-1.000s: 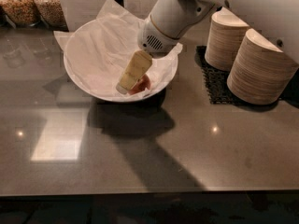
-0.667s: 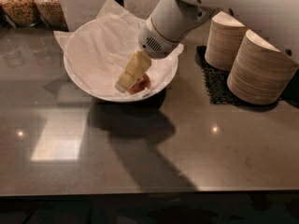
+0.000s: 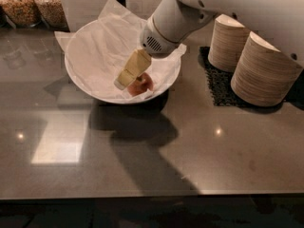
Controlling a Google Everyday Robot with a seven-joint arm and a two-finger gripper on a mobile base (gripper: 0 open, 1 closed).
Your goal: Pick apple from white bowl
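My pincer (image 3: 124, 82) is down in the white bowl (image 3: 88, 90) at the apple (image 3: 142, 84) — gripping it or not, I cannot tell — the lift-out remains.

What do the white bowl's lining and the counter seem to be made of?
Lining: thin matte paper, likely; it creases and its corners pass the rim. Counter: polished stone or laminate; it mirrors lights. The gripper is inside the white bowl, by the apple.
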